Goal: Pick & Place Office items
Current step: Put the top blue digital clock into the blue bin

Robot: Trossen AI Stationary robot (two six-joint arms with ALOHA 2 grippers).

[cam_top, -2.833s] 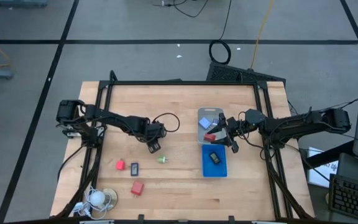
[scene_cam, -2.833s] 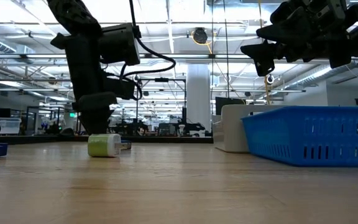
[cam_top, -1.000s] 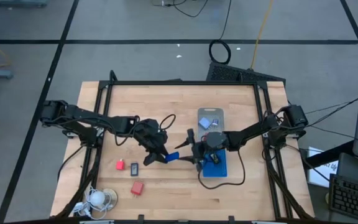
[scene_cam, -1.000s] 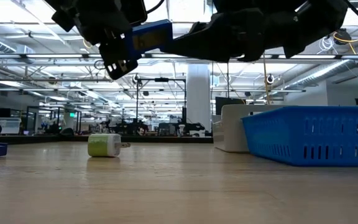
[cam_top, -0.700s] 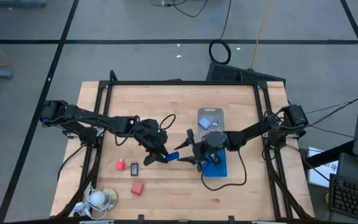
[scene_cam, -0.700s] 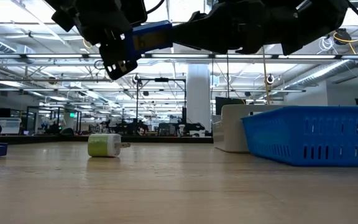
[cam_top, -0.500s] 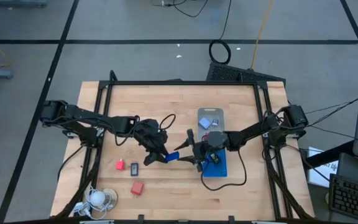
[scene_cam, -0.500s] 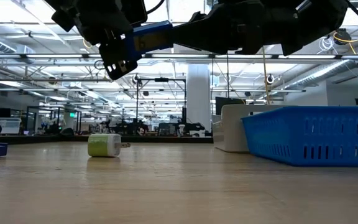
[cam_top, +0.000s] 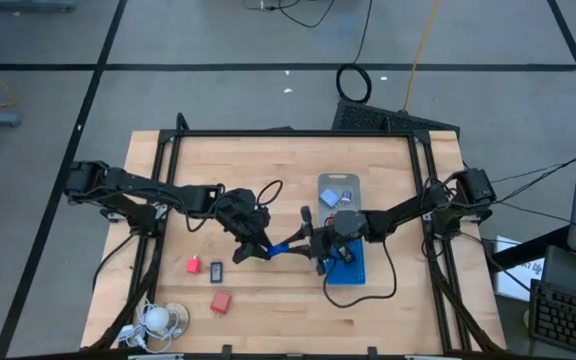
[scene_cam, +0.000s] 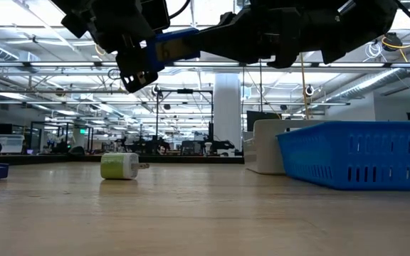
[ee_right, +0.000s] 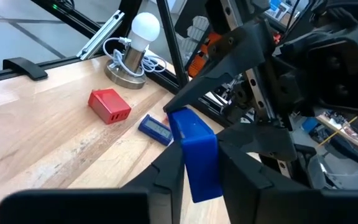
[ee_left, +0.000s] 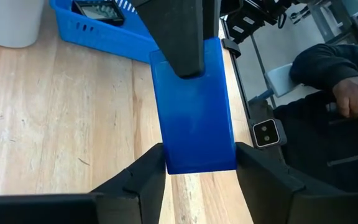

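A flat blue rectangular piece (cam_top: 280,247) hangs above the middle of the table with a gripper at each end. My left gripper (cam_top: 259,250) is shut on its left end and my right gripper (cam_top: 299,246) on its right end. Both wrist views show the piece (ee_left: 194,112) (ee_right: 197,152) between that arm's own fingers. On the wood at the front left lie two red blocks (cam_top: 194,265) (cam_top: 220,301) and a dark piece (cam_top: 216,271). A green bit (scene_cam: 119,166) rests on the table below the left gripper. My left gripper holds the blue piece by its two long edges (ee_left: 166,163) near the left end, pinched between both fingers. The fingers slant down from the table's left and lie along the piece, which is clear of the table. My right gripper pinches the piece's right end (ee_right: 201,169) between its two fingers, one finger (ee_left: 180,43) lying on the broad face. It comes level from the table's right, along the piece. The piece is lifted clear and nearly level.
A blue tray (cam_top: 346,268) holding a dark piece (cam_top: 345,253) sits under the right arm. A clear tray (cam_top: 340,182) behind it holds a light-blue cube (cam_top: 330,198). A white coiled-cord thing (cam_top: 158,318) stands at the front left corner. A person's hand (ee_left: 353,99) shows beyond the table.
My right gripper has shut on the right end of the blue piece while my left gripper kept hold of the other end. The piece has tipped a little about its length and shows narrower from above. Neither arm has travelled.
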